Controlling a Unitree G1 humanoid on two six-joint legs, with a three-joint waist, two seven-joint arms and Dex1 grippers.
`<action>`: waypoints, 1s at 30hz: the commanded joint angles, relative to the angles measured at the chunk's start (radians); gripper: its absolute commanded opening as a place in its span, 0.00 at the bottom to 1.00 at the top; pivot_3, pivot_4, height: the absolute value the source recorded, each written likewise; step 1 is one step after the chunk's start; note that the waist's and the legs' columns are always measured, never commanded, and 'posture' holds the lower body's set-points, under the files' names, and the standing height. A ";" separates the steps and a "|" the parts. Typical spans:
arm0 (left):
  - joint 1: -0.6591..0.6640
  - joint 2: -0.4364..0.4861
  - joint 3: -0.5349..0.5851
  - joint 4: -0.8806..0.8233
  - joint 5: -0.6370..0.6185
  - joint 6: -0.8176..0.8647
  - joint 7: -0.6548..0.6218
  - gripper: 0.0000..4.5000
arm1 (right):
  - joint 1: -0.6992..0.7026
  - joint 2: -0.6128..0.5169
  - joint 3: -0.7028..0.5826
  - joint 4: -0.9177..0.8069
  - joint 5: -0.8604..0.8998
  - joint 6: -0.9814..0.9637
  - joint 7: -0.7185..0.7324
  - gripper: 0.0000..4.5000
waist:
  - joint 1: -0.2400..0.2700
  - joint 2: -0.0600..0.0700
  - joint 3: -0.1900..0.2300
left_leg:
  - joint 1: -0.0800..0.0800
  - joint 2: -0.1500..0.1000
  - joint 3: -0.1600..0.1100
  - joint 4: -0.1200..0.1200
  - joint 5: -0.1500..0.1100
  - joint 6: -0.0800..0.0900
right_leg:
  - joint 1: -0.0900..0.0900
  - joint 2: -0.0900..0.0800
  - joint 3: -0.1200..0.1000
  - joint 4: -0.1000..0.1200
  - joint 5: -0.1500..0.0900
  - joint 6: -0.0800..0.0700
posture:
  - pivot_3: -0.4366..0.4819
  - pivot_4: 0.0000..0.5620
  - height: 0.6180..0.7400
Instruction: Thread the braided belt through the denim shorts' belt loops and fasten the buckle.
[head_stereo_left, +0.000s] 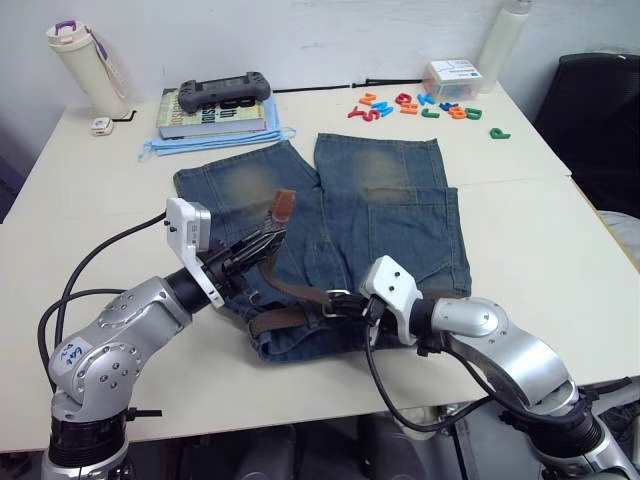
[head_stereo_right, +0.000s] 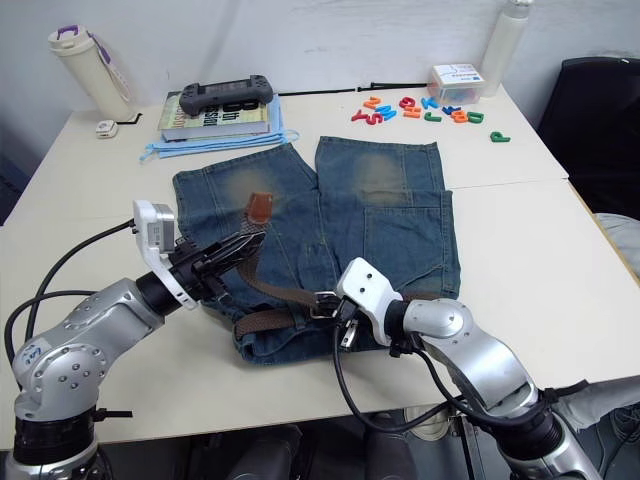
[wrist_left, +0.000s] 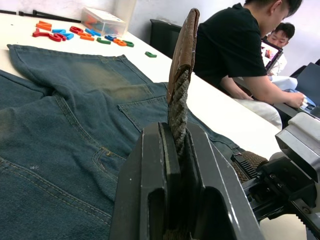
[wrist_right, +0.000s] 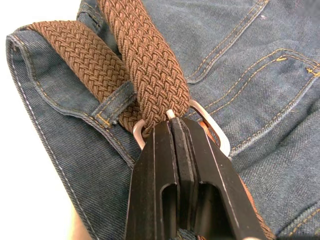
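Observation:
The denim shorts (head_stereo_left: 400, 220) lie flat on the table with the waistband toward me. The braided belt (wrist_right: 150, 60) runs along the waistband under a belt loop (wrist_right: 114, 104), and its strap passes through the silver buckle (wrist_right: 212, 127). My right gripper (head_stereo_left: 350, 302) is shut on the buckle at the middle of the waistband. My left gripper (head_stereo_left: 265, 238) is shut on the belt's free end over the shorts' left leg and holds it raised. The tan leather tip (head_stereo_left: 284, 205) sticks up beyond its fingers (wrist_left: 200, 150).
A book (head_stereo_left: 212, 118) with a game controller (head_stereo_left: 224, 92) on it lies at the back left, beside a bottle (head_stereo_left: 85, 65). Coloured letters (head_stereo_left: 415, 106) and a clear box (head_stereo_left: 452, 78) sit at the back right. Two people (wrist_left: 240, 45) sit beyond the table's right side.

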 joint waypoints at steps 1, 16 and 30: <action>-0.015 0.000 0.006 -0.043 -0.010 -0.015 -0.004 0.00 | -0.007 -0.010 -0.025 -0.014 0.004 -0.018 0.012 0.03 | 0.000 0.000 0.000 | 0.000 0.000 0.000 0.000 0.000 0.000 | 0.000 0.000 0.000 0.000 0.000 0.000 | 0.48 0.27 0.92; -0.017 0.002 0.003 -0.037 -0.003 -0.017 -0.007 0.00 | -0.023 -0.012 -0.075 -0.018 0.046 -0.017 0.036 0.03 | 0.000 0.000 0.000 | 0.000 0.000 0.000 0.000 0.000 0.000 | 0.000 0.000 0.000 0.000 0.000 0.000 | 0.48 0.27 0.92; -0.016 -0.001 0.005 -0.045 -0.007 -0.016 0.002 0.00 | -0.022 -0.012 -0.012 0.031 -0.010 -0.036 0.032 0.03 | 0.000 0.000 0.000 | 0.000 0.000 0.000 0.000 0.000 0.000 | 0.000 0.000 0.000 0.000 0.000 0.000 | 0.48 0.27 0.92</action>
